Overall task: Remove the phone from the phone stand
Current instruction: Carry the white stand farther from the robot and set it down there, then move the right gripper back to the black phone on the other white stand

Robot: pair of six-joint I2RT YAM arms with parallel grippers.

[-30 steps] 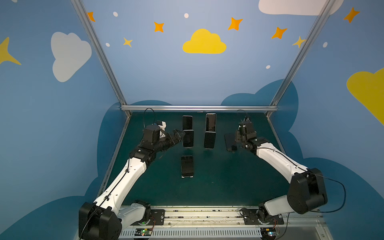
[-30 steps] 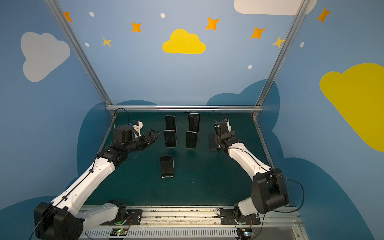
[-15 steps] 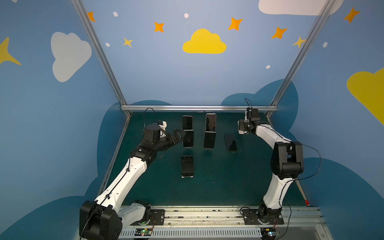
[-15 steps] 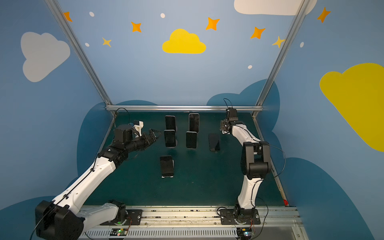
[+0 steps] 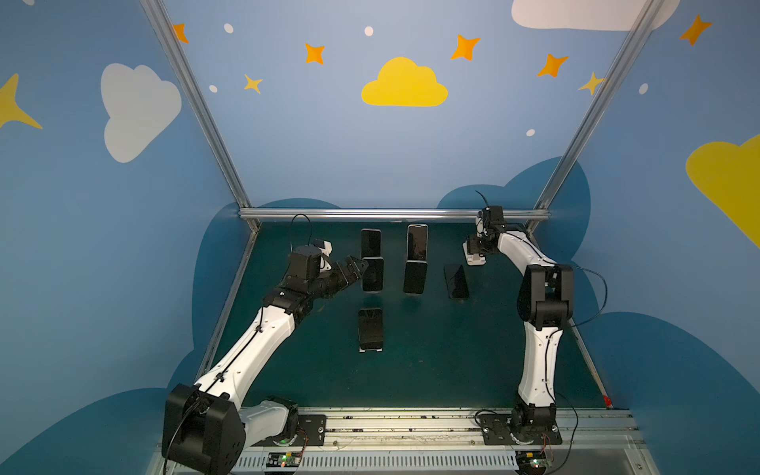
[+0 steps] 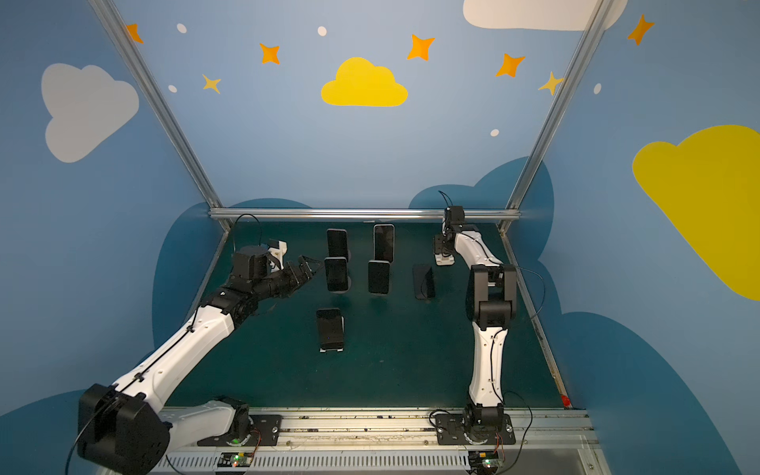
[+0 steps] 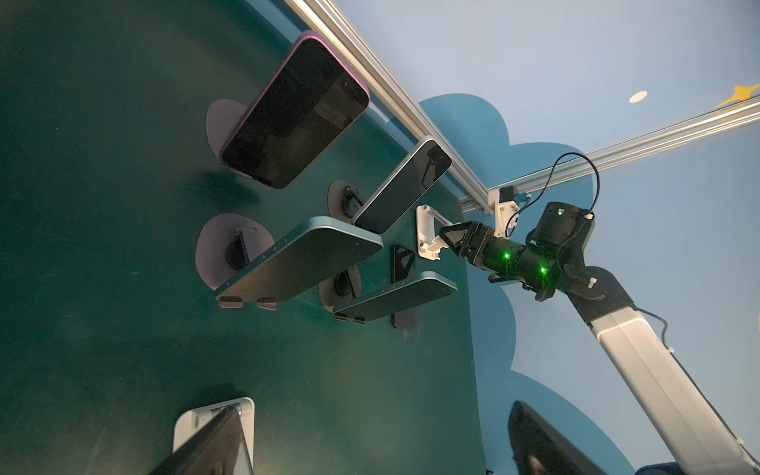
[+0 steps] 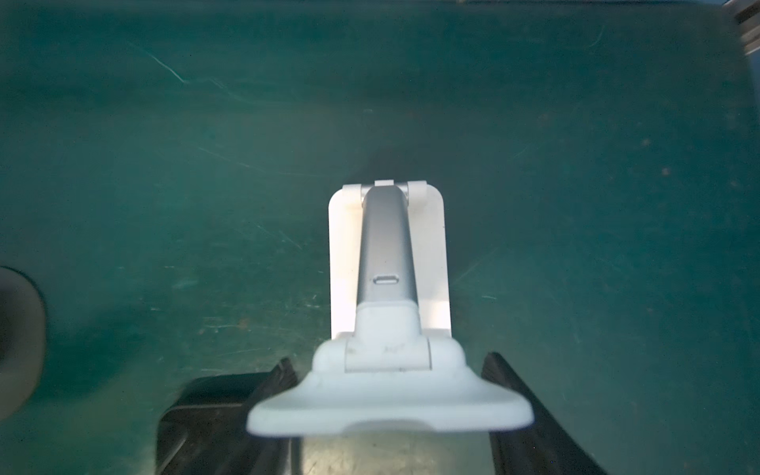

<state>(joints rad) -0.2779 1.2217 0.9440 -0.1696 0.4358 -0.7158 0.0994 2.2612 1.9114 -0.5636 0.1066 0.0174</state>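
Green mat (image 5: 452, 362): right gripper (image 5: 476, 249) pinches the empty white stand (image 8: 386, 246) at back right, clearest in its wrist view. Phone (image 5: 455, 281) lies on the mat nearby. Top views and left wrist view show left gripper (image 5: 357, 265), spread wide beside a standing phone (image 5: 372, 274).

Both top views look from high at the front, down and back over the whole surface (image 5: 432, 370), the left arm (image 5: 255, 341) and the right arm (image 5: 538, 353), sharing nearly everything. The left wrist view looks low across the surface toward the phones (image 7: 296, 111) and the right arm. The right wrist view hangs close over a white stand (image 8: 386, 246), facing down.
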